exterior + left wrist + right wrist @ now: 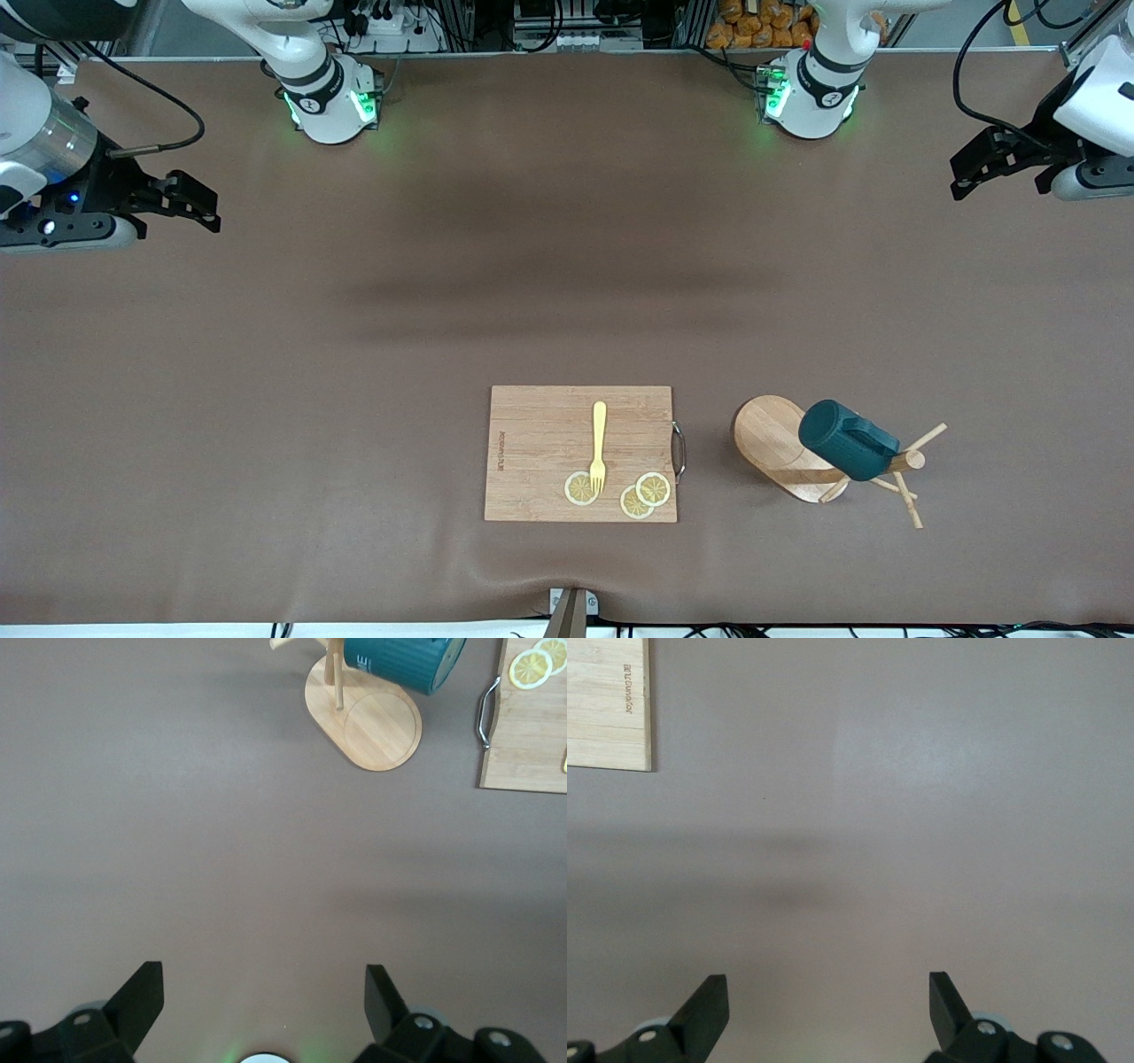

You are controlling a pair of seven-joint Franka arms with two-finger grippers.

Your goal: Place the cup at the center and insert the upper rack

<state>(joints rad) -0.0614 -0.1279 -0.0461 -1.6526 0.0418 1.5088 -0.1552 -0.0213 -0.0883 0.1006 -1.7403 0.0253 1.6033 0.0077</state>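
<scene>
The dark teal cup (846, 447) hangs on a peg of the upper rack (771, 439), a light wooden mug tree standing on its oval base toward the left arm's end of the table, close to the front camera. In the left wrist view the cup (403, 660) and the rack's base (368, 718) show some way off. My left gripper (961, 182) hovers open and empty over bare table at its arm's end (264, 988). My right gripper (208, 208) hovers open and empty over the table at the right arm's end (828, 992).
A rectangular wooden cutting board (540, 452) with a metal handle lies beside the rack, toward the right arm's end. On it lie a yellow fork (599, 443) and three lemon slices (580, 488). One corner of the board (607, 700) shows in the right wrist view.
</scene>
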